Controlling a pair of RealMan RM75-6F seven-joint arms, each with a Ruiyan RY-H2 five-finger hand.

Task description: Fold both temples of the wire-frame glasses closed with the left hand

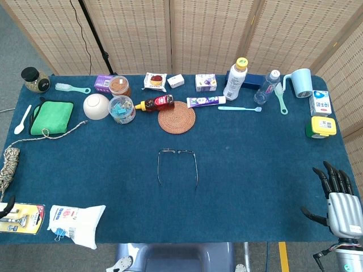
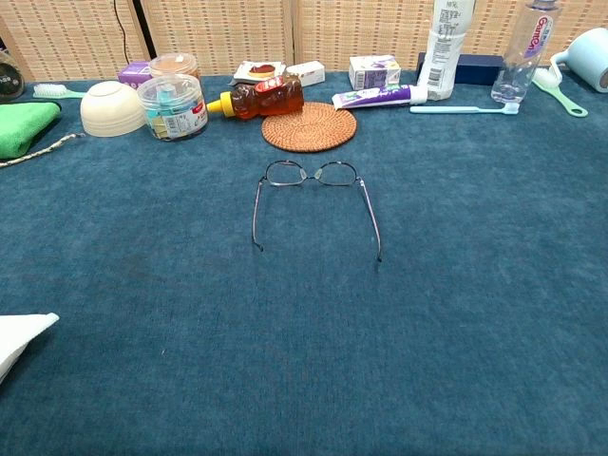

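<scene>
**Temples open, left hand barely on scene**

At the table's near edge, well to the right of the wire-frame glasses (image 1: 177,166), the right hand (image 1: 339,201) hovers with fingers spread and upright, holding nothing. Only a fingertip of the left hand shows, at the left edge of the head view, so its state cannot be told.

Glasses lie mid-cloth on the blue tablecloth (image 2: 475,313), lenses on the far side, both temples (image 2: 370,220) fully open and running toward the robot, roughly parallel. Nothing touches them. Step in hand, as I judge it: bring the left hand in and fold the first temple.

Notes for doing it well:
- Approach from the near left of the glasses, low, so the left temple tip is met first.
- Thin wire on soft cloth will likely slide or pivot under a side push; sweep the tip inward in an arc about the hinge rather than shoving straight across.
- Fold one temple flat behind the lenses before starting the other, so they stack.

Just beyond the glasses sits the woven coaster (image 2: 309,126), with the honey bear bottle (image 2: 261,97) touching its far-left edge. Pushing the frame away risks running it against the coaster.
</scene>
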